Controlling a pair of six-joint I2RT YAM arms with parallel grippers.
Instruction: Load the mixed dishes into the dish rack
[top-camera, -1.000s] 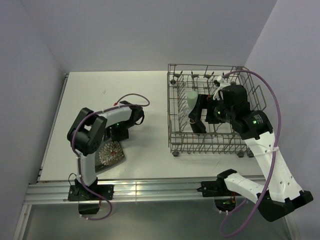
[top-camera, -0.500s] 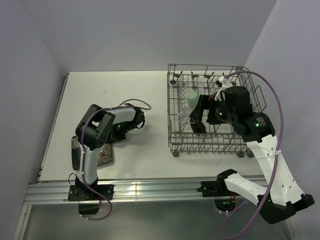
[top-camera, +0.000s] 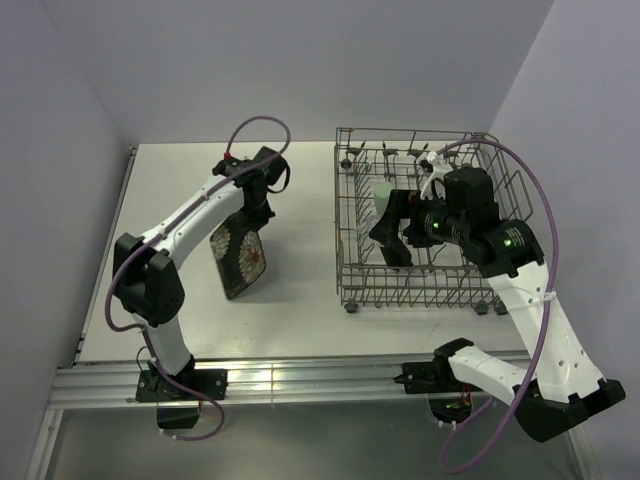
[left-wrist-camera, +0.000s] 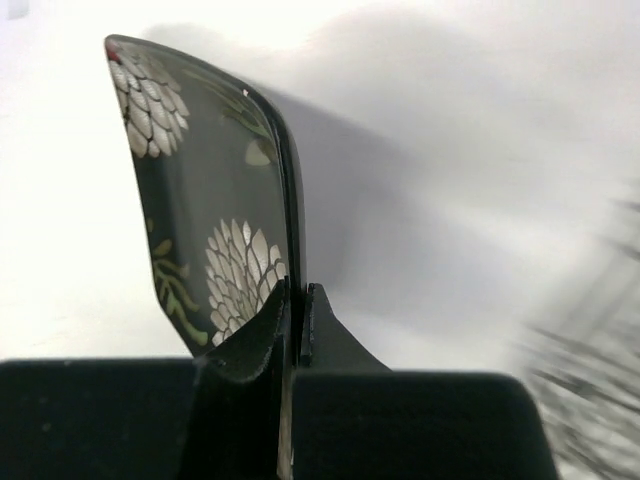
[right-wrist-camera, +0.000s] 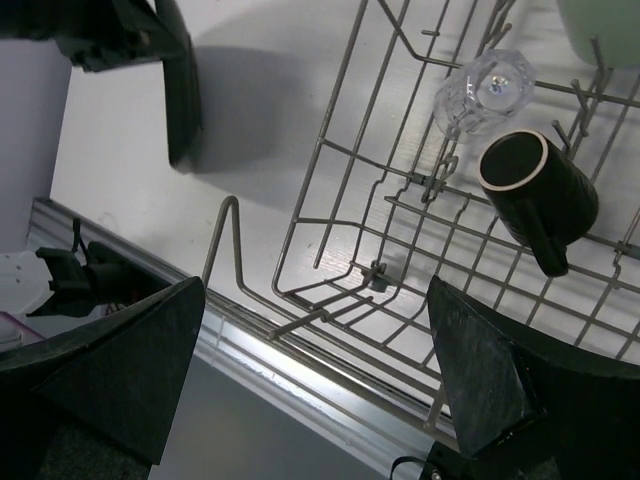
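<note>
My left gripper (left-wrist-camera: 297, 290) is shut on the rim of the square black floral plate (left-wrist-camera: 200, 200). It holds the plate (top-camera: 238, 258) on edge over the table, left of the dish rack (top-camera: 345, 270). My right gripper (top-camera: 390, 232) hovers open over the rack's near left part, with nothing between its fingers (right-wrist-camera: 470, 370). Inside the grey wire rack (right-wrist-camera: 300, 215) lie a small clear glass (right-wrist-camera: 485, 88) and a dark handled mug (right-wrist-camera: 535, 190) on its side. The pale green cup (right-wrist-camera: 600, 25) sits farther back, also visible as the cup (top-camera: 382, 190) from above. The plate's edge (right-wrist-camera: 182, 95) shows beyond the rack.
The rack has upright tines and small wheels and fills the table's right side. A metal rail (top-camera: 300, 378) runs along the near edge of the table. White walls close in the left, back and right.
My left gripper shut on the plate at the table's near left, lifted it and swung it up and right toward the middle. The right arm has barely moved.
</note>
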